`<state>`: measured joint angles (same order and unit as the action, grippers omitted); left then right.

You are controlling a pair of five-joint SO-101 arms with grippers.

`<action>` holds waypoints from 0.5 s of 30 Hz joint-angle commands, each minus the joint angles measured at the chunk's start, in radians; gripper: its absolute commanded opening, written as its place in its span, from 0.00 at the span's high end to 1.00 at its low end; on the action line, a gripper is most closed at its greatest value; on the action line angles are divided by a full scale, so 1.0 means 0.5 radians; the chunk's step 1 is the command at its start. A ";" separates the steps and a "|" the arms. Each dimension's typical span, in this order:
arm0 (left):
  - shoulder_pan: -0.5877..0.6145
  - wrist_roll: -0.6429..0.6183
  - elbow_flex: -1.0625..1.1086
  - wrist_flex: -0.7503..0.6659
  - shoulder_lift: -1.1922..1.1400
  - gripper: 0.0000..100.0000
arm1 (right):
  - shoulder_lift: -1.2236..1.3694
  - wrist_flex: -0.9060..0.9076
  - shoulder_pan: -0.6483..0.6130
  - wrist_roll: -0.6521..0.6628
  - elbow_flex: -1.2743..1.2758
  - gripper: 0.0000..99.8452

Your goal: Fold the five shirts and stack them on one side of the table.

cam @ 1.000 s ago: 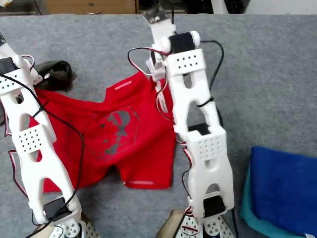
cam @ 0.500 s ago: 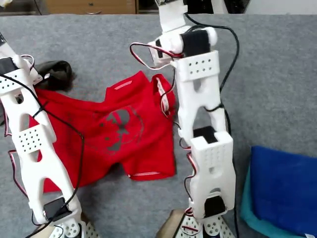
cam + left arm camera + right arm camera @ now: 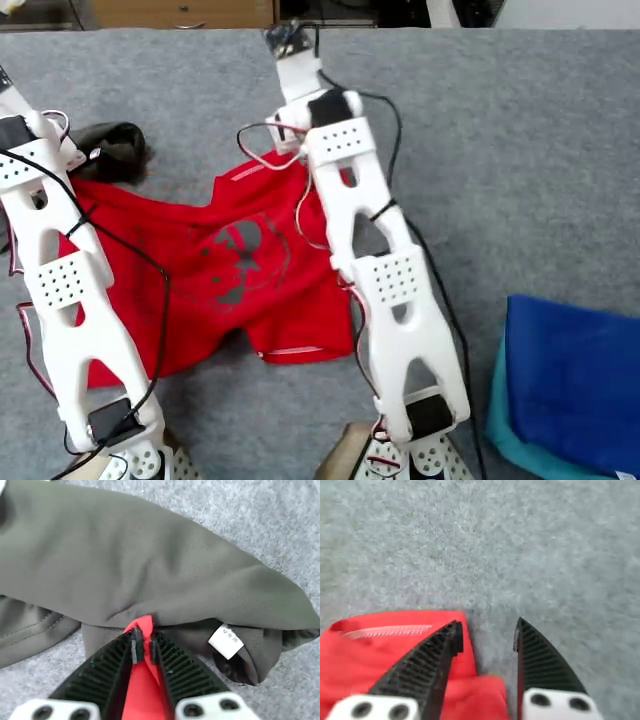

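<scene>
High view: the red short-sleeved shirt with a grey print [image 3: 250,270] lies spread but rumpled, left of centre in the frame, on the grey felt-covered bench [image 3: 540,150]. My left tool [image 3: 142,647] is closed narrow on a fold of the red cloth, right against the dark olive garment [image 3: 150,570] bunched at the upper left. My right tool [image 3: 485,635] stands moderately wide with nothing in it. It is poised over the shirt's upper edge where red cloth meets bare felt, with one finger [image 3: 427,662] above the cloth and the other above the felt.

I judge this to be the spreading step before the fold: one corner is held, the other not yet taken. Next I would lower the right tool to straddle that edge, close on a single layer, then draw the two tools apart to flatten the shirt. The risk is pinching felt or missing the hem.

At the lower right a folded blue shirt [image 3: 575,370] lies on a teal one [image 3: 497,425], which looks like the stack begun. Beyond the bench's far edge runs wooden furniture [image 3: 180,12].
</scene>
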<state>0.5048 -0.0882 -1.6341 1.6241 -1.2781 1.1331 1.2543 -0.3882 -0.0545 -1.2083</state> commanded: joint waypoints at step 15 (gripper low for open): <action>-0.009 0.009 -0.068 -0.025 0.026 0.98 | 0.275 -0.052 -0.032 -0.021 -0.293 0.82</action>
<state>0.5048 -0.0882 -1.6341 1.6241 -1.2781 1.3004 1.1914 -0.3867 -0.0560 -1.2927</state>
